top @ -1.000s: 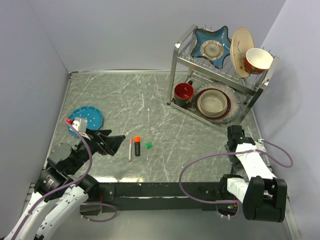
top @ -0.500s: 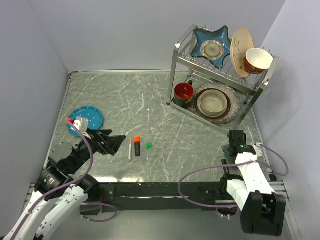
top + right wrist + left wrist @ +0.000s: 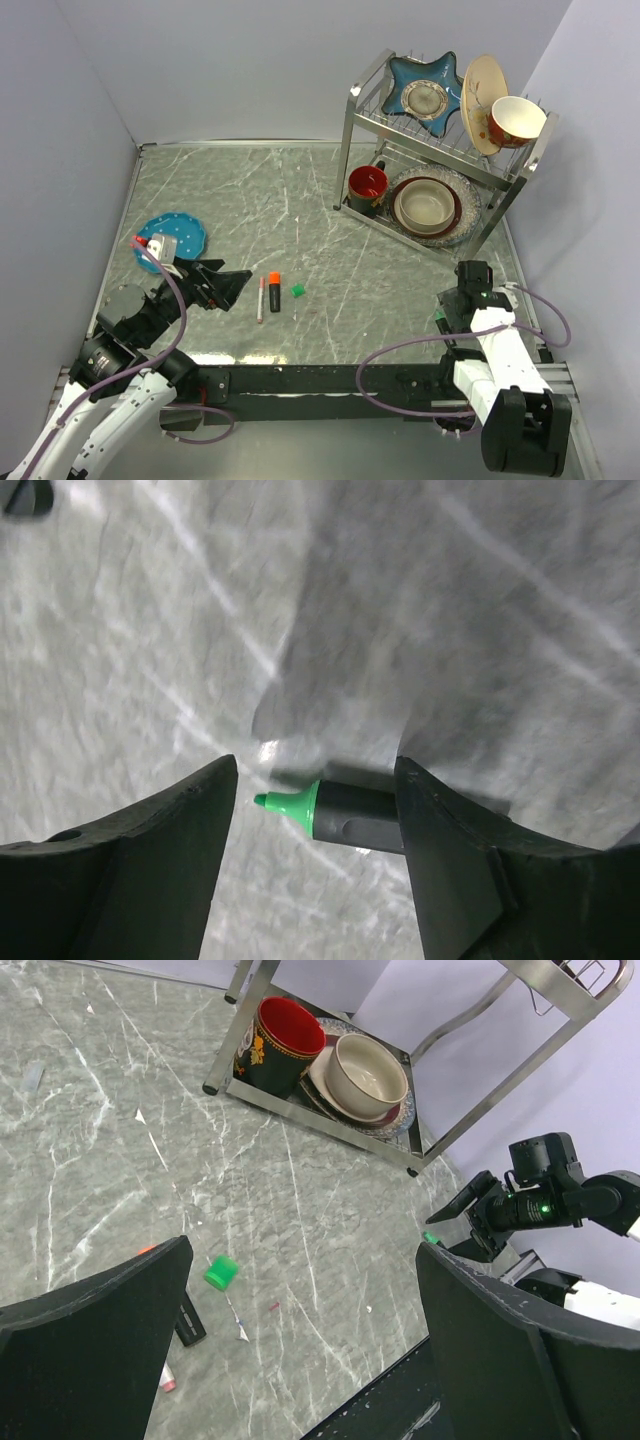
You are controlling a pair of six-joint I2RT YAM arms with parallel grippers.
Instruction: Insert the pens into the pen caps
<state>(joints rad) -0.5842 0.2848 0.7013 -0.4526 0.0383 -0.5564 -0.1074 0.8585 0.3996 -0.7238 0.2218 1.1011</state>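
Right gripper [image 3: 315,768]: fingers parted above the stubby black green-tipped marker [image 3: 350,815], by the grey marble tabletop's [image 3: 250,190] right edge.
Left gripper [image 3: 304,1250]: fingers spread wide, empty.
Small green plastic cap [image 3: 221,1272]: near front edge.

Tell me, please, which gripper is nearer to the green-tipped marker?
Right. The right gripper hangs directly over the green-tipped marker, with one jaw over part of it. The left gripper is far off across the table, near the blue plate.
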